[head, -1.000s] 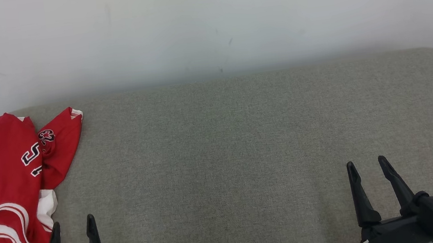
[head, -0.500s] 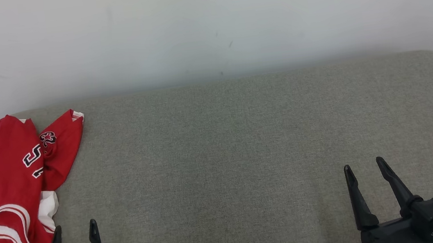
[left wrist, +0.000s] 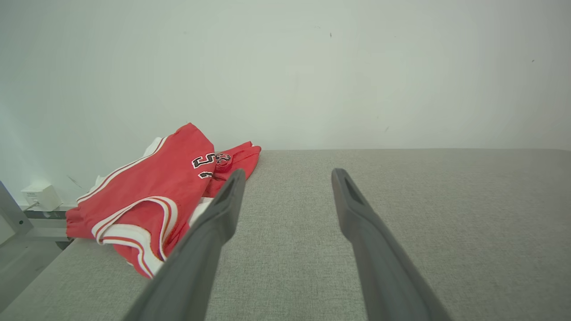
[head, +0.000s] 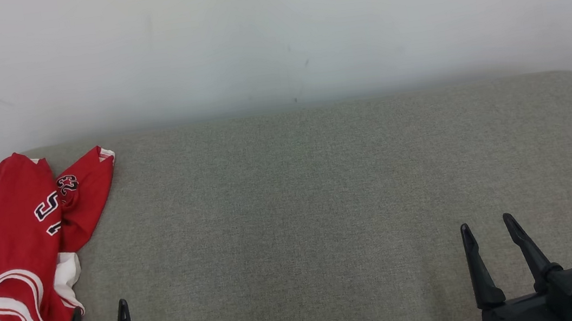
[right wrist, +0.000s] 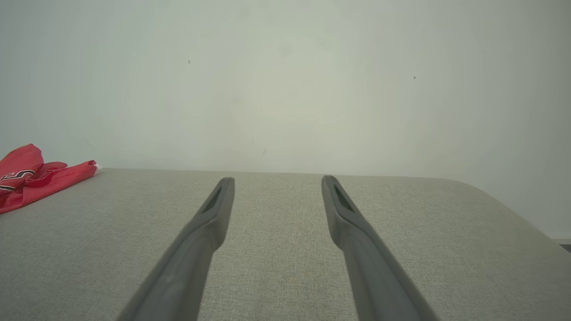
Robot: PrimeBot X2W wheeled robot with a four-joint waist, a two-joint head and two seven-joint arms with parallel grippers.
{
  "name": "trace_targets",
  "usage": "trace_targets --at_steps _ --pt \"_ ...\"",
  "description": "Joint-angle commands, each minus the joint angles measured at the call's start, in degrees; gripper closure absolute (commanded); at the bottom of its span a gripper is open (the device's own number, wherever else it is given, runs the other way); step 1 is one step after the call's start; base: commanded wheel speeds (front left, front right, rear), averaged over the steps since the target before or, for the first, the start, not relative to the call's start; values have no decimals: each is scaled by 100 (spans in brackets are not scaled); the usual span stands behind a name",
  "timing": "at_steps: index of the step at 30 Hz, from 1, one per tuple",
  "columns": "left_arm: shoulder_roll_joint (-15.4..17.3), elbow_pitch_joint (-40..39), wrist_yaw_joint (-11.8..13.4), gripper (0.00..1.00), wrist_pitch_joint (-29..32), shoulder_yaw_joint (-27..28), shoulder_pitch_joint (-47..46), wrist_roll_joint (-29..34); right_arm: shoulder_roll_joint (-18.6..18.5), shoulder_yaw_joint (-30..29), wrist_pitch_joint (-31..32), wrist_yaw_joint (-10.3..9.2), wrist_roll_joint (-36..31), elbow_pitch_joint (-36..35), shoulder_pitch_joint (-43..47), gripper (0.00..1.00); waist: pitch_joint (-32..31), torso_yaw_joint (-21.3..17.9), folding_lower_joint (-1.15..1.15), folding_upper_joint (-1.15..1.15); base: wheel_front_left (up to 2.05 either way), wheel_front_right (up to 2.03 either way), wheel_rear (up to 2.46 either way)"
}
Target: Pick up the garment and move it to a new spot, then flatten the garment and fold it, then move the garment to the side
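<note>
Plainly, nothing is held: the 2 grippers stand wide and empty. The jersey [head: 6, 238] lies bunched at the far left of the cushion [head: 297, 208], by the wall [head: 270, 31]. The left gripper [head: 99, 308], level and well above the cushion, is not placed to grab it, while the right gripper [head: 485, 222] hangs well apart.

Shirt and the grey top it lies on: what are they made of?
The shirt looks like thin, smooth sports cloth, maybe polyester: it crumples in soft folds and has white trim and printed or sewn numbers. The grey top looks like matt woven fabric: a fine weave grain shows. Its rounded corner hints at padding beneath, but that is a guess.
</note>
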Motion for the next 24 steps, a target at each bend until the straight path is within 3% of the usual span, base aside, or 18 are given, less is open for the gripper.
trace_targets --at_steps 1,14,24 --pt "12 16 27 0 -20 -3 36 -27 -15 -18 -4 19 20 11 26 0 1 2 0 0 0 0 0" --pt "41 37 85 0 -20 -25 31 -69 -15 13 -4 19 69 96 -30 0 -3 -8 0 0 0 0 0" --pt "52 45 119 0 -20 -28 31 -101 -15 -9 -5 19 510 128 -37 0 8 10 0 0 0 0 0"
